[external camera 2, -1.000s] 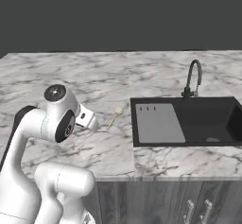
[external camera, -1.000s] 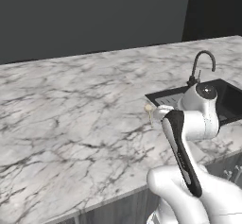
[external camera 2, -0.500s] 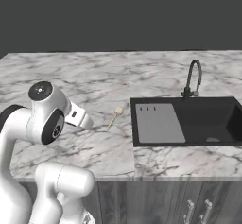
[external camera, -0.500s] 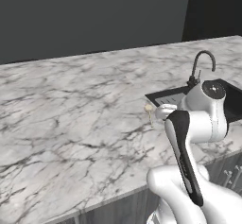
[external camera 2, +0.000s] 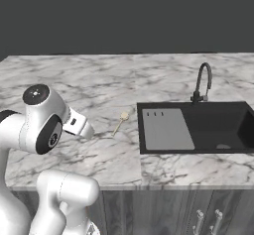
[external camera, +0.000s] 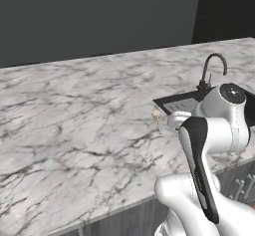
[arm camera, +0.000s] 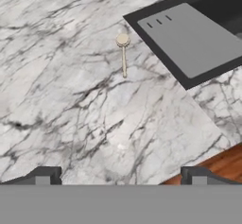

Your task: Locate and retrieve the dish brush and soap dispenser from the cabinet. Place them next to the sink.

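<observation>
Hovering above the marble counter [arm camera: 71,124], the gripper [arm camera: 120,175] has its jaws spread wide with nothing between them; both dark tips sit far apart at the bottom of the hand view. Dish brush [arm camera: 123,53] lies flat on the counter ahead of the fingers, well apart from them, round pale head toward the far side, handle pointing back. It rests just beside the sink [external camera 2: 198,127], on the side of the grey draining section [arm camera: 194,36]. Black faucet [external camera 2: 202,83] stands behind the basin.
</observation>
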Tool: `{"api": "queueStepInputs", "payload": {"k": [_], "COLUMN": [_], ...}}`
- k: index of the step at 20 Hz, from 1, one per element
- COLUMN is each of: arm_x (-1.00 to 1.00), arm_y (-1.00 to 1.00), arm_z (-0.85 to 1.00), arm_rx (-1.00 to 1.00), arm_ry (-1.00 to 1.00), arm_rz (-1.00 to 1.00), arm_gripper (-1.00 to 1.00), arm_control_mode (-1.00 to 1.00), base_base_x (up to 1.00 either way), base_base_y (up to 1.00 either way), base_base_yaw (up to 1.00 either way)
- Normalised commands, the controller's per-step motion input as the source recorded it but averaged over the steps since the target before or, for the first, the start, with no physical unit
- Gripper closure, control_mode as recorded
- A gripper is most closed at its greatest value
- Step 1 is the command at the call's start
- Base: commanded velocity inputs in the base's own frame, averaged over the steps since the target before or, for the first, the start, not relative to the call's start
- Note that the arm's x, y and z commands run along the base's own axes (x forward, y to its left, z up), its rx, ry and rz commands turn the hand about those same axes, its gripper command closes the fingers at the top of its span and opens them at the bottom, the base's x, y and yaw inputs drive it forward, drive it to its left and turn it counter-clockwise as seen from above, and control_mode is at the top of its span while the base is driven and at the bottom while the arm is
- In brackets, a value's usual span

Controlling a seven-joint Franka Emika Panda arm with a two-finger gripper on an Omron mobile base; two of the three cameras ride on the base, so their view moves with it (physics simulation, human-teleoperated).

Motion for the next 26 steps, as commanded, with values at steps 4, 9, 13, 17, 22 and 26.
{"api": "queueStepInputs", "payload": {"k": [4, 9, 13, 17, 22, 26], "arm_x": [0.00, 0.00, 0.00, 0.00, 0.00, 0.00], "arm_y": [0.00, 0.00, 0.00, 0.00, 0.00, 0.00], "arm_z": [0.00, 0.00, 0.00, 0.00, 0.00, 0.00], "arm_rx": [0.00, 0.00, 0.00, 0.00, 0.00, 0.00], "arm_ry": [0.00, 0.00, 0.00, 0.00, 0.00, 0.00], "arm_rz": [0.00, 0.00, 0.00, 0.00, 0.00, 0.00], "arm_gripper": [-1.00, -1.00, -1.00, -1.00, -1.00, -1.00], "arm_control_mode": [1.00, 1.00, 1.00, 1.00, 1.00, 1.00], "base_base_x": [0.00, 0.00, 0.00, 0.00, 0.00, 0.00], "base_base_y": [0.01, 0.00, 0.00, 0.00, 0.00, 0.00], "base_base_yaw": [-0.08, -0.49, -0.50, -0.50, -0.50, -0.50]}}
